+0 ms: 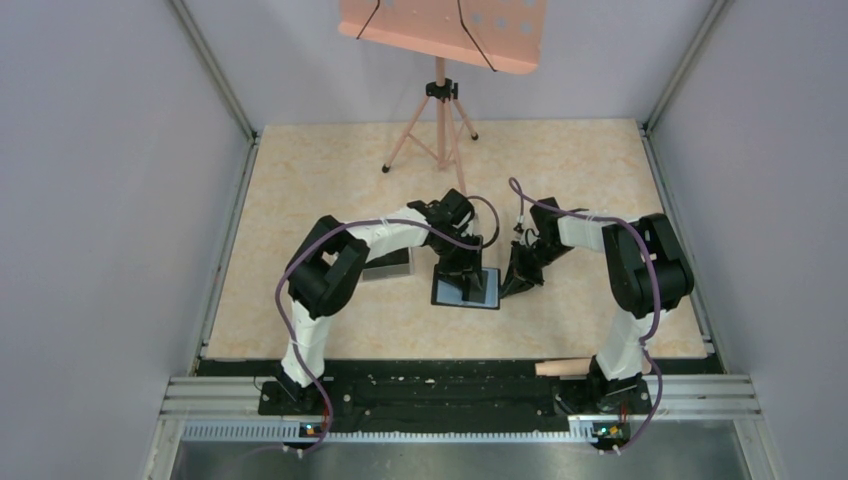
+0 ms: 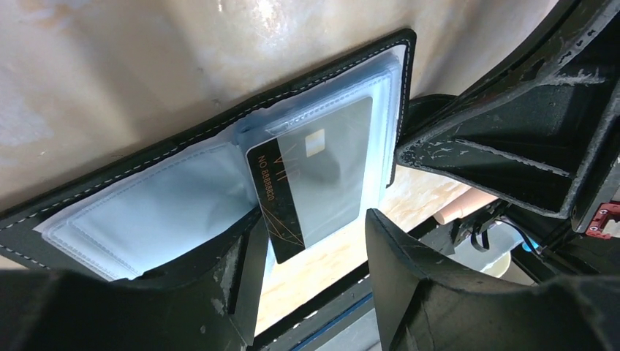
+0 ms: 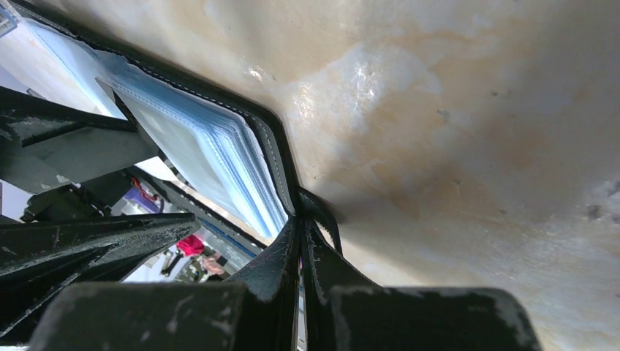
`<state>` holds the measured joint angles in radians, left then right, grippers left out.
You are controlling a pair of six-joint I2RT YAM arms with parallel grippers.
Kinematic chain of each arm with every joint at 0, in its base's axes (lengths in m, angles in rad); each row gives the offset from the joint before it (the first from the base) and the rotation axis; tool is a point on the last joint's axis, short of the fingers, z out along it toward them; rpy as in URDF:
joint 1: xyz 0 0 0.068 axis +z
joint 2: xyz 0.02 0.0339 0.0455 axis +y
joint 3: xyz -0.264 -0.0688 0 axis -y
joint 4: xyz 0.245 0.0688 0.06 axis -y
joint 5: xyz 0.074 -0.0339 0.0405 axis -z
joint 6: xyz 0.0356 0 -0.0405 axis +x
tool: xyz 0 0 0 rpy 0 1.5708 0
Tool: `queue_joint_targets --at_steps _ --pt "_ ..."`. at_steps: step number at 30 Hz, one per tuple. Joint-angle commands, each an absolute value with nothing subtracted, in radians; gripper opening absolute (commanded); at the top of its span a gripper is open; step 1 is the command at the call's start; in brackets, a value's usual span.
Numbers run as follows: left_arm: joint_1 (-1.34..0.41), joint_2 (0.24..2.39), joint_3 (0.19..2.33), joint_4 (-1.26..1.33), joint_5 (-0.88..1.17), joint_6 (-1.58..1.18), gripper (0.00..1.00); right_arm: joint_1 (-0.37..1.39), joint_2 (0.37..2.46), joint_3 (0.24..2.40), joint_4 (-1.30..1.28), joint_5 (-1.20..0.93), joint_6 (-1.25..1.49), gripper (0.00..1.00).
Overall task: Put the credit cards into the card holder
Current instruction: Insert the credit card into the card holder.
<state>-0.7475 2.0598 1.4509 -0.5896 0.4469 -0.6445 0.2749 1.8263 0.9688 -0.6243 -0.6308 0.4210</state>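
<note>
Beige marbled tabletop (image 1: 330, 180) inside grey walls, salmon perforated panel on a tripod (image 1: 440, 30) at the far edge. From above only: black leather-like bifold wallet (image 1: 466, 289) open flat between both arms. Left wrist alone: black gold-lettered credit card (image 2: 314, 183) half inside a clear pocket, left gripper (image 2: 311, 217) part open with its fingers either side. Right wrist alone: right gripper (image 3: 301, 227) pressed together on the wallet's black rim.

Left tool (image 2: 313, 219) spread, right tool (image 3: 301, 228) pinched together.
</note>
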Motion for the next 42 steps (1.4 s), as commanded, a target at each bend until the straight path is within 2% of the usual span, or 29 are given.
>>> queue_joint_targets --at_steps 1,10,14,18,22,26,30,42 --pt "-0.767 2.063 1.48 -0.548 0.523 -0.661 0.56 0.282 1.836 0.993 -0.602 -0.621 0.414 0.0" --pt "-0.77 2.051 1.453 -0.434 0.644 -0.682 0.56 0.281 1.841 1.005 -0.586 -0.658 0.425 0.0" --pt "-0.77 2.07 1.484 -0.494 0.625 -0.655 0.56 0.282 1.842 1.009 -0.586 -0.66 0.428 0.0" --pt "-0.77 2.084 1.55 -0.679 0.491 -0.577 0.56 0.281 1.835 1.021 -0.602 -0.641 0.424 0.0" --pt "-0.77 2.048 1.593 -0.829 0.271 -0.506 0.57 0.282 1.828 1.055 -0.64 -0.615 0.401 0.0" --pt "-0.77 1.97 1.58 -0.877 0.117 -0.467 0.58 0.281 1.826 1.089 -0.676 -0.606 0.381 0.0" --pt "-0.766 1.884 1.522 -0.855 0.048 -0.479 0.59 0.281 1.818 1.117 -0.702 -0.607 0.369 0.0" --pt "-0.635 1.778 1.169 -0.542 0.4 -0.61 0.59 0.335 1.853 1.203 -0.709 -0.65 0.332 0.0"
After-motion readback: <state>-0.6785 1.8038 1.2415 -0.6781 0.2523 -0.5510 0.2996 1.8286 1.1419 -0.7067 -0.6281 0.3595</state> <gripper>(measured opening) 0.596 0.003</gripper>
